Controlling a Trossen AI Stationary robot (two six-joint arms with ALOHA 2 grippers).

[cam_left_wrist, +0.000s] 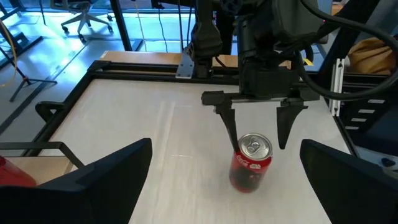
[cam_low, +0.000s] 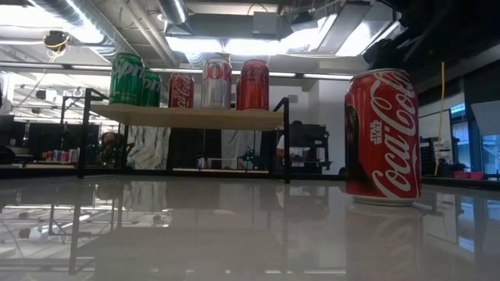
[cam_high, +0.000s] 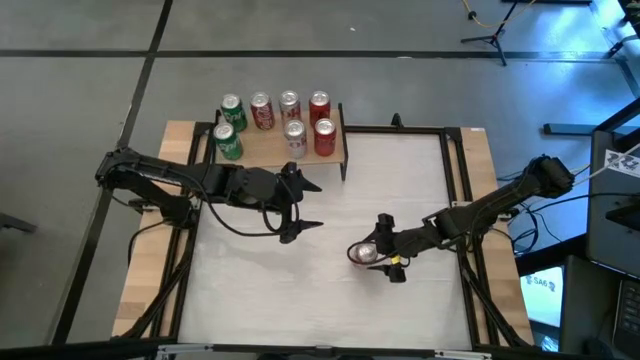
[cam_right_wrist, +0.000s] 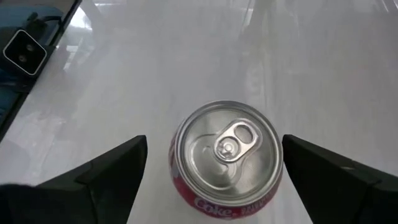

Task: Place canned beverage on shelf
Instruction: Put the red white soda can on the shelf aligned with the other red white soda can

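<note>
A red Coca-Cola can (cam_high: 365, 253) stands upright on its base on the white tabletop, right of the middle; it also shows in the low view (cam_low: 383, 136). My right gripper (cam_high: 388, 247) is open, with one finger on each side of the can (cam_right_wrist: 227, 155) and a gap on both sides. My left gripper (cam_high: 303, 207) is open and empty, left of the can and near the shelf. The shelf (cam_high: 280, 150), a light-wood board on black legs, stands at the far edge and carries several cans (cam_low: 203, 82).
A black metal frame (cam_high: 455, 180) runs around the white tabletop, with wooden strips (cam_high: 150, 250) outside it. The shelf's near middle part (cam_high: 335, 150) is bare. Equipment and cables (cam_high: 610, 220) stand beyond the table's right edge.
</note>
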